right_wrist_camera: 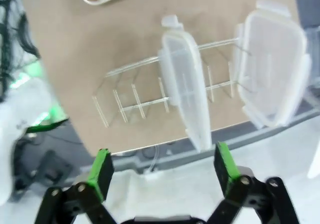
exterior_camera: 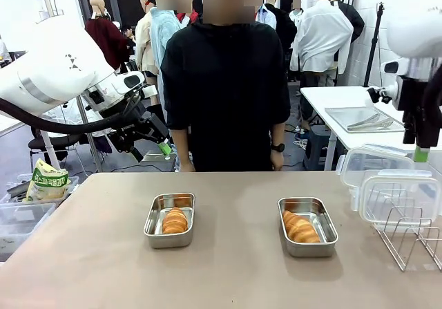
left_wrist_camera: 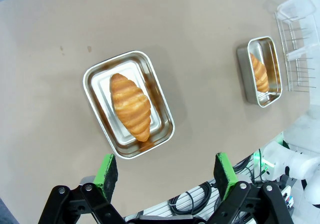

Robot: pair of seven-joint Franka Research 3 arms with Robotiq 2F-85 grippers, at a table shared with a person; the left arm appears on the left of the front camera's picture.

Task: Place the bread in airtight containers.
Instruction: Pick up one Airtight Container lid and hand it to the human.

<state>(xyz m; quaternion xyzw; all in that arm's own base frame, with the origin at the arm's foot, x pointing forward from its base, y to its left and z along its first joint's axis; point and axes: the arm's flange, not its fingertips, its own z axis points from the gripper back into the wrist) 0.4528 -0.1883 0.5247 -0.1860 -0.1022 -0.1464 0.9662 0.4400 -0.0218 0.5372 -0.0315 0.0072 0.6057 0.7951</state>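
Two open steel containers sit on the tan table, each with one golden croissant lying in it. The left container (exterior_camera: 153, 220) holds a piece of bread (exterior_camera: 175, 220), and the right container (exterior_camera: 330, 230) holds another (exterior_camera: 300, 227). My left gripper (exterior_camera: 157, 143) hangs open above the table's far left edge. Its wrist view looks down on the left container (left_wrist_camera: 160, 101) and its bread (left_wrist_camera: 131, 106) between open fingers (left_wrist_camera: 106, 171). My right gripper (exterior_camera: 420, 153) is raised at the right, open (right_wrist_camera: 160, 169), over two clear lids (right_wrist_camera: 182, 98) standing in a rack.
A wire rack (exterior_camera: 407, 236) with the clear lids (exterior_camera: 390, 191) stands at the table's right end. A person (exterior_camera: 224, 88) stands at the far side, arms down. The other container (left_wrist_camera: 243, 73) shows far off in the left wrist view. A bag (exterior_camera: 47, 181) lies beyond the left edge.
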